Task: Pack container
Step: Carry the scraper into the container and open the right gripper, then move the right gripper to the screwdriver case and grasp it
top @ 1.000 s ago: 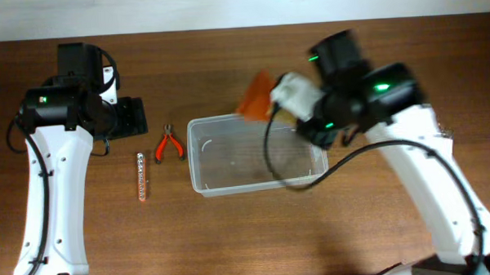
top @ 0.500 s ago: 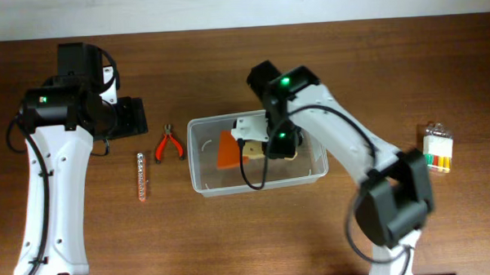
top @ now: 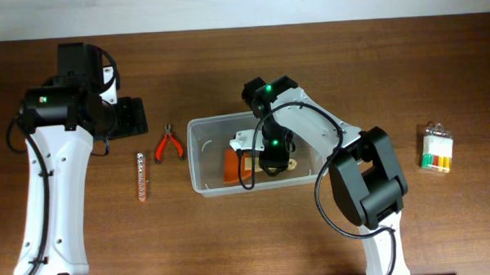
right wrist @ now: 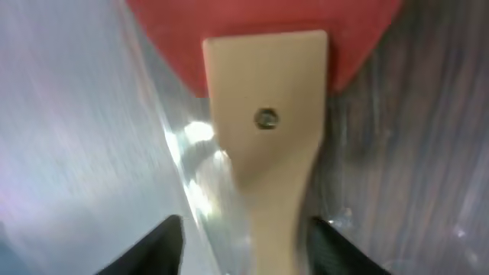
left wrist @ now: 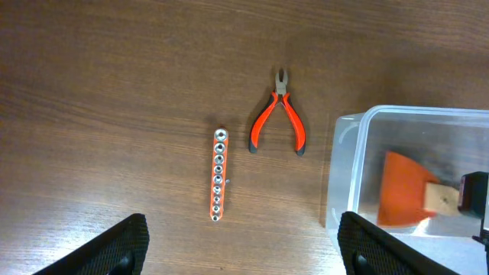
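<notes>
The brown wooden table (top: 232, 236) carries everything. The left arm (top: 54, 160) stands well to the left of the container. Its gripper (top: 130, 117) hovers over bare wood there. In the left wrist view this gripper (left wrist: 243, 225) has its two dark fingers (left wrist: 126, 244) spread wide with nothing between them.

The right arm (top: 310, 127) reaches over the container's far rim and bends down into it, so that its gripper (top: 270, 153) sits low inside the container.

The container (top: 208, 147) is a clear plastic bin with rounded corners, resting flat on the table near the middle. Its left wall (left wrist: 344, 168) also shows at the right side of the left wrist view.

Inside the container, across its middle, lies a scraper (top: 231, 162) with an orange blade and a pale wooden handle. The blade points toward the container's left wall (left wrist: 401, 198), and the handle runs back under the right gripper. In the right wrist view the handle (right wrist: 263, 114) passes between the fingers of the right gripper (right wrist: 246, 225). The fingers are parted on either side of it, with a clear gap showing on one side, so they are not clamped on the handle.

A pair of pliers (top: 170, 144) with red grips lies on the table just left of the container, apart from its wall, nose pointing away (left wrist: 279, 114).

An orange strip of sockets (top: 142, 175) lies further left of the container, beyond the pliers, running front to back (left wrist: 218, 174).

A small clear box (top: 437, 147) holding coloured pieces sits well to the right of the container.
</notes>
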